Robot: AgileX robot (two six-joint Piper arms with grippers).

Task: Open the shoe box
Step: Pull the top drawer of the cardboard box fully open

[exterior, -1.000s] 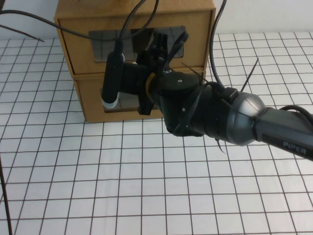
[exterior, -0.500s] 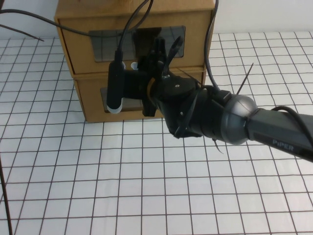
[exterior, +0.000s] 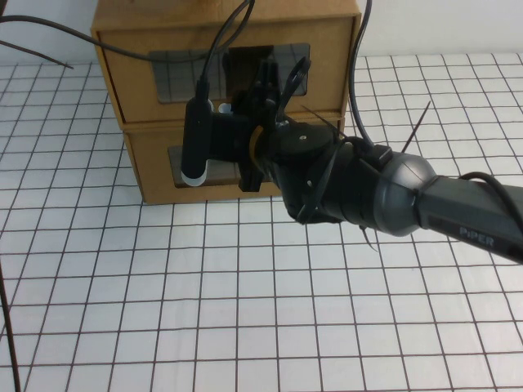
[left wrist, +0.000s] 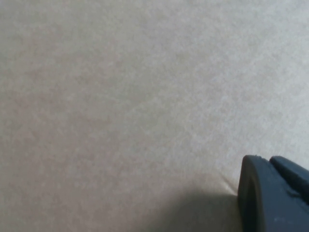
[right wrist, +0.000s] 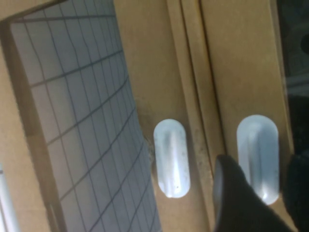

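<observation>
Starting at the left, we see the left gripper (left wrist: 273,193) only in its own wrist view, as a dark corner close against a plain beige surface, and we cannot tell its state. A black cable (exterior: 49,37) crosses the far left corner of the gridded table (exterior: 122,310), whose near half lies open from side to side. At the far edge, against the wall (exterior: 441,24), the upper shoe box (exterior: 131,69) sits on the lower shoe box (exterior: 151,184), fronts facing us. The right gripper (exterior: 276,82) hangs at the seam between those fronts, its fingers (right wrist: 231,193) apart on either side of one white handle (right wrist: 257,140). A second white handle (right wrist: 171,157) lies just across the seam, and we cannot tell which box each belongs to. The right arm (exterior: 392,196) reaches in from the table's right edge and carries white lettering (exterior: 482,237) reading PIPER.
</observation>
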